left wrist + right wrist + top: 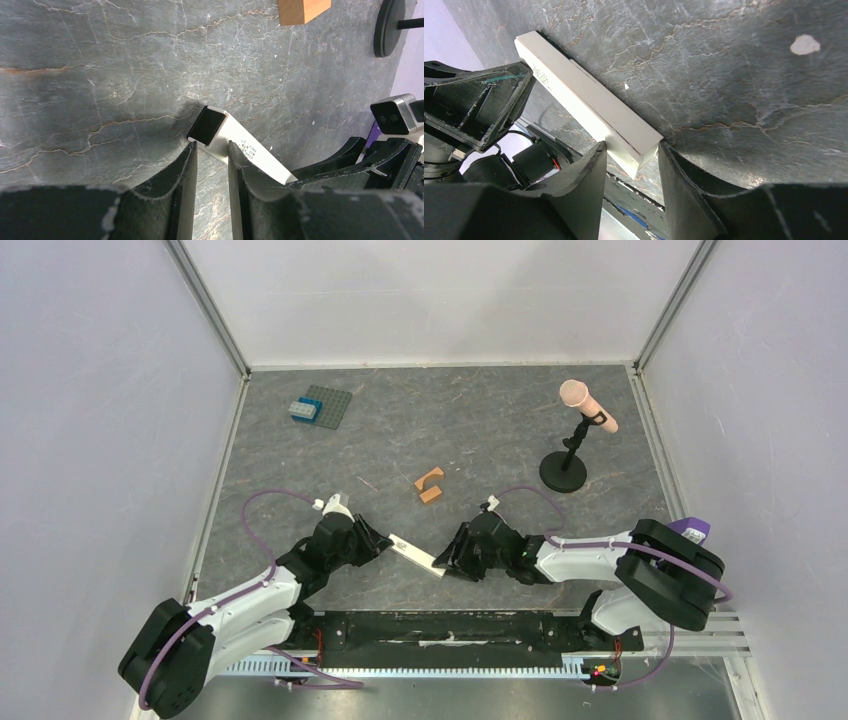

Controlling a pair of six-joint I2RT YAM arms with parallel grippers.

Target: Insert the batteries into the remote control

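Note:
The remote control [413, 554] is a slim cream-white bar lying between my two grippers near the front of the table. My left gripper [383, 540] is shut on its far-left end, which shows a black end face [207, 125] at the fingertips in the left wrist view [211, 147]. My right gripper [447, 562] is part open around the other end, with the white bar [589, 105] between both fingers [631, 148]. The bar sits at or just above the table surface. The batteries are not in view.
Two orange-brown blocks [430, 485] lie just beyond the remote; one shows in the left wrist view [302, 10]. A pink microphone [588, 405] on a black stand [563, 472] is at back right. A grey studded plate with a blue brick [322, 407] is at back left.

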